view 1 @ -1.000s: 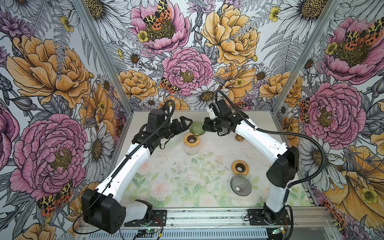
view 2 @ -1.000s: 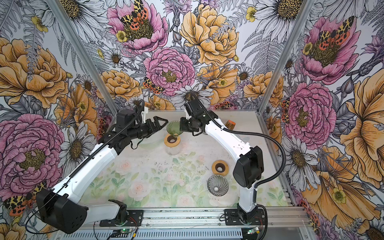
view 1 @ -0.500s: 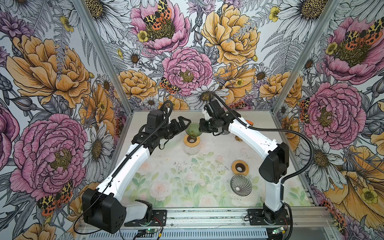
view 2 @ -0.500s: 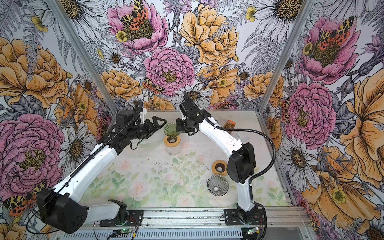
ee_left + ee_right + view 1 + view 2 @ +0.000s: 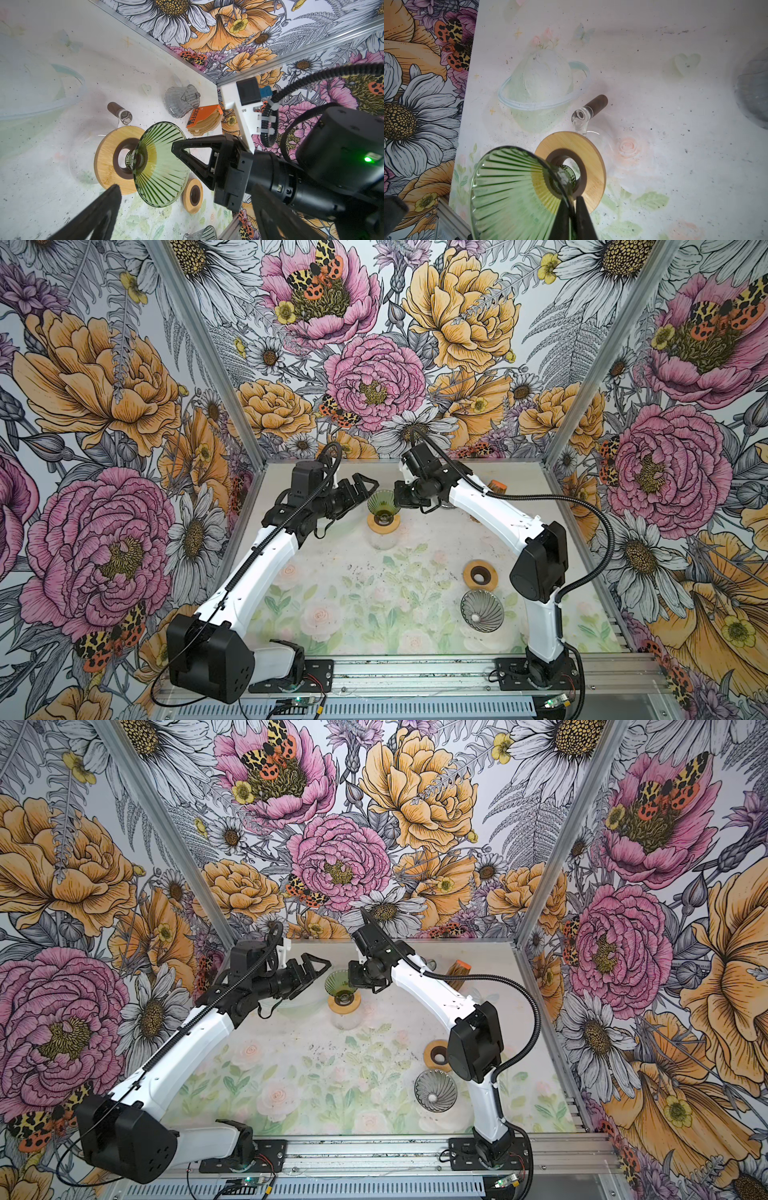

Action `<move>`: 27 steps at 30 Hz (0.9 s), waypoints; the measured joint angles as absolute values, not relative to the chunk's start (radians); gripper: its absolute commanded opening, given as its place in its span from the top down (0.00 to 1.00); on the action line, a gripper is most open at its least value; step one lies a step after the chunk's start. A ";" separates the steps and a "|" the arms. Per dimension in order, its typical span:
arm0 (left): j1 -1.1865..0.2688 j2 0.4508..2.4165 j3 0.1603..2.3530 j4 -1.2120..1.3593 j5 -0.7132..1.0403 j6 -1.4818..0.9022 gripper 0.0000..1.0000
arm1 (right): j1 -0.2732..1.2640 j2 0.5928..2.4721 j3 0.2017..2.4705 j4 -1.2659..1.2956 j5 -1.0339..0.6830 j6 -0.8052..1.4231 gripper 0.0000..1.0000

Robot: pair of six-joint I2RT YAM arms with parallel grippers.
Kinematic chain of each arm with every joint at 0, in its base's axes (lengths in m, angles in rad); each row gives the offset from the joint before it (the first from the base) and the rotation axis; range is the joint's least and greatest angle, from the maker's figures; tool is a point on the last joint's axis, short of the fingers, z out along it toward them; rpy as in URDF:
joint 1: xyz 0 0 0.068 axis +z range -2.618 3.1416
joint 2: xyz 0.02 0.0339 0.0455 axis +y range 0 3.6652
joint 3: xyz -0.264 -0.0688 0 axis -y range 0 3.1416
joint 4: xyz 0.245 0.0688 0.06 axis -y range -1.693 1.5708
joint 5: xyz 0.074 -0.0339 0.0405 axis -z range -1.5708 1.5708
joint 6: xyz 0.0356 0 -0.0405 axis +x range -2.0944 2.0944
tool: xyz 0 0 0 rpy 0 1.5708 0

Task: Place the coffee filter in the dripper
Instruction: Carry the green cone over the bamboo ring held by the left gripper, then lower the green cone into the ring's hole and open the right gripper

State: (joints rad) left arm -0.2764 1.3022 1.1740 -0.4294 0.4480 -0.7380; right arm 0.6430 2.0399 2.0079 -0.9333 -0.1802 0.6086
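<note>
Green dripper [image 5: 382, 502]: within the last second I swung it left and down, from beside the wood ring to right over it. Its stem now met the ring's hole, and the cone was tilted.
Right gripper [image 5: 572, 209]: clamped on the dripper's rim, the glass edge pinched between my two fingers.
Left gripper [image 5: 360, 490]: jaws spread wide and empty, just beside the dripper on its far side. It had barely stirred in that second.
Wood ring [image 5: 591, 158]: lay unmoved on top of the clear carafe [image 5: 382, 540].
Filters [image 5: 204, 120]: the stack marked COFFEE in orange stood at the back of the table [image 5: 353, 593], well apart from the dripper, with none taken.
Meaning: as I judged it, I was only seating the dripper on its stand. The filter step had not begun, and my free left gripper looked the likelier one to fetch a paper.
Hard to make out: whether the stem had dropped into the hole or hung just above it, since both wrist views laid it over the ring. The carafe nearly vanished against the table, and only its handle [image 5: 591, 108] showed plainly. My right fingers ran off the edge of the right wrist view. I could not count the filters.
</note>
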 measured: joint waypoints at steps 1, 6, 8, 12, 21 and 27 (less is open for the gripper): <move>-0.276 1.305 1.174 -0.430 0.451 -0.738 0.01 | 0.643 2.041 2.008 -0.933 -0.179 0.609 0.96; -0.276 1.314 1.174 -0.430 0.465 -0.738 0.01 | 0.644 2.044 2.009 -0.934 -0.171 0.605 0.96; -0.276 1.316 1.174 -0.430 0.466 -0.738 0.01 | 0.645 2.049 2.014 -0.935 -0.168 0.602 0.96; -0.276 1.317 1.174 -0.430 0.466 -0.737 0.01 | 0.651 2.066 2.021 -0.934 -0.160 0.595 0.97; -0.276 1.320 1.174 -0.432 0.469 -0.735 0.01 | 0.672 2.090 2.025 -0.931 -0.145 0.583 0.95; -0.265 1.338 1.174 -0.482 0.469 -0.720 0.09 | 0.673 2.090 2.025 -0.931 -0.125 0.582 0.84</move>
